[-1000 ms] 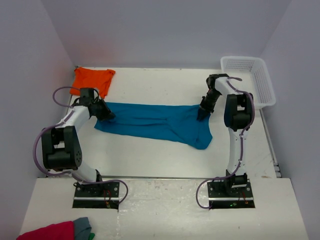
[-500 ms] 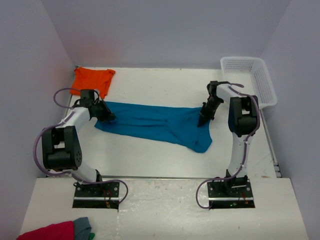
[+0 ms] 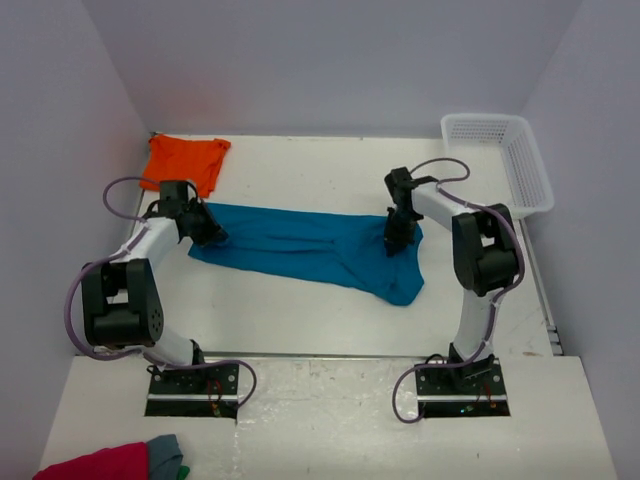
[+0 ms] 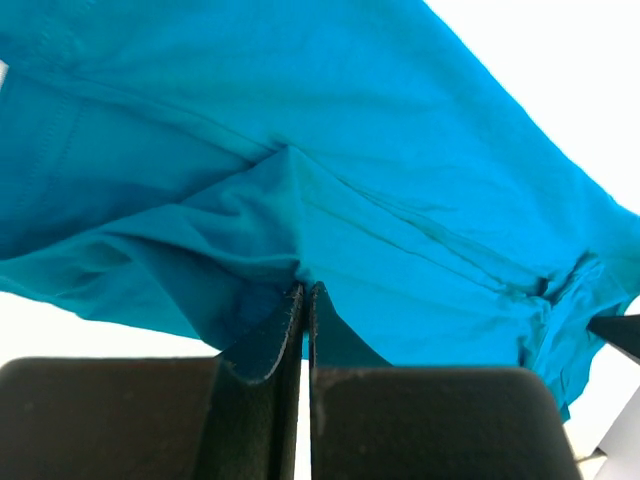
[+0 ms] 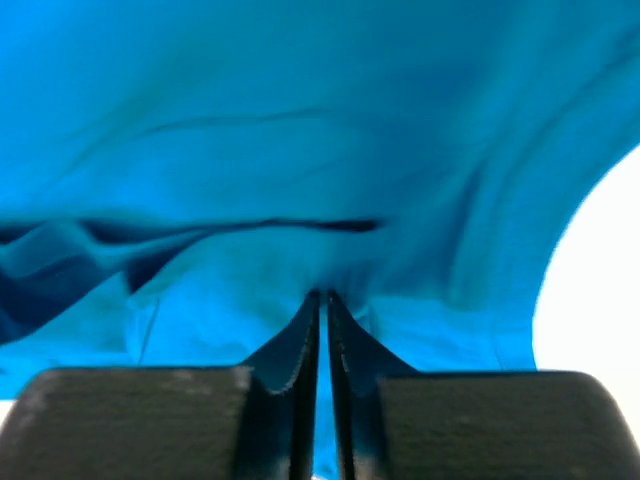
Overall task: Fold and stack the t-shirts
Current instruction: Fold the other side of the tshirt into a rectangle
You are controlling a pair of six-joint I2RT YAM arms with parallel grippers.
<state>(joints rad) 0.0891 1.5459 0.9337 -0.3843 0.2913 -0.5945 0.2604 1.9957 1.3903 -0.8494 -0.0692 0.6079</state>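
Observation:
A teal-blue t-shirt [image 3: 300, 245] lies stretched across the middle of the table, bunched toward its right end. My left gripper [image 3: 213, 232] is shut on a fold at the shirt's left edge; the left wrist view shows the cloth [image 4: 330, 190] pinched at the fingertips [image 4: 305, 292]. My right gripper [image 3: 392, 243] is nearly shut at the shirt's right part, with its fingertips just over the blue cloth [image 5: 300, 150]. An orange t-shirt [image 3: 184, 160] lies folded at the far left corner, apart from both grippers.
A white plastic basket [image 3: 503, 160] stands at the far right edge of the table. A crimson-pink cloth [image 3: 95, 464] and a grey cloth [image 3: 165, 452] lie on the near shelf at the bottom left. Purple cables loop off both arms.
My right gripper moved slightly left and closed at the blue shirt. The left arm has barely moved and keeps its grip.

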